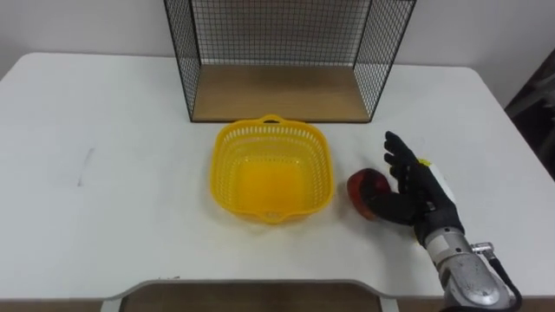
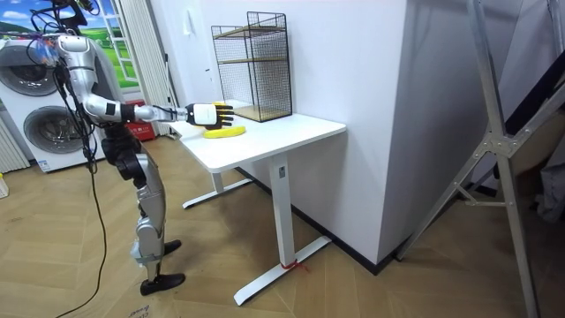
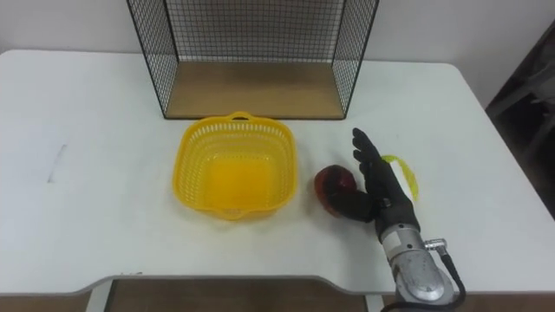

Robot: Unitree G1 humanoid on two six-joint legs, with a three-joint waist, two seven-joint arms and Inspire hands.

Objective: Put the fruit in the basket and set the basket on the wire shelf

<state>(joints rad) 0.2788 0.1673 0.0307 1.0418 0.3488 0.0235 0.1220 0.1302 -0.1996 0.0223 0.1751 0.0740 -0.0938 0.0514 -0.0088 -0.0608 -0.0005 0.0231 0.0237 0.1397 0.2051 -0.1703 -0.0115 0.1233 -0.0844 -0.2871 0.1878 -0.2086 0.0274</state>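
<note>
A yellow plastic basket (image 1: 272,169) stands on the white table (image 1: 113,173), just in front of the wire shelf (image 1: 277,94) with its wooden floor. I see nothing inside the basket. To its right a red fruit (image 1: 362,189) lies on the table. My right hand (image 1: 418,189) is open against the fruit's right side, fingers straight and pointing away from me, thumb bent towards the fruit. A yellow fruit (image 3: 406,176) peeks out from behind that hand. In the room view I stand at the table's long front side with the right hand (image 2: 207,113) stretched out over it.
The wire shelf (image 2: 256,66) is a tall black cage at the table's far edge, open towards me. Bare tabletop lies to the left of the basket. The table's front edge (image 1: 260,282) is close below the basket. Washing machines (image 2: 35,106) stand behind me.
</note>
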